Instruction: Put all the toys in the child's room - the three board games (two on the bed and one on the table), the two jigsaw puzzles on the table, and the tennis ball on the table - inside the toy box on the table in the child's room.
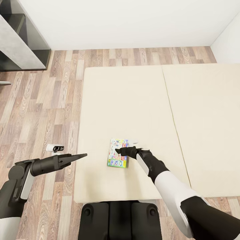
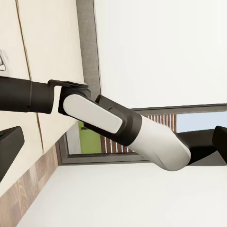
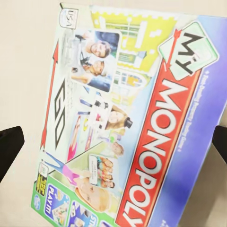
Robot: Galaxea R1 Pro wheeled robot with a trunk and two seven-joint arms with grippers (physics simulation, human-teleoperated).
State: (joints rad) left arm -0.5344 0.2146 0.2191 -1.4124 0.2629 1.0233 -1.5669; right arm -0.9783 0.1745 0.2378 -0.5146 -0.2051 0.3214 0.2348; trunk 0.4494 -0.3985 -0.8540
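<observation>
One board game (image 1: 117, 159), a thin white, green and blue Monopoly box (image 3: 123, 123), lies flat on the beige bed (image 1: 133, 100) near its front edge. My right gripper (image 1: 124, 152) hovers just over the box and is open. In the right wrist view its dark fingertips (image 3: 9, 153) stand at either side of the box, apart from it. My left gripper (image 1: 80, 156) is held over the bed's left edge, left of the box, open and empty. Both of its fingers (image 2: 8, 146) show in the left wrist view, which looks across at my right arm (image 2: 118, 123).
Wood-plank floor (image 1: 40, 106) runs along the bed's left side and far end, up to white walls. A grey shelf unit (image 1: 20, 40) stands at the far left. A small white camera on my left wrist shows above the floor beside the bed. My base (image 1: 120, 220) touches the bed's front edge.
</observation>
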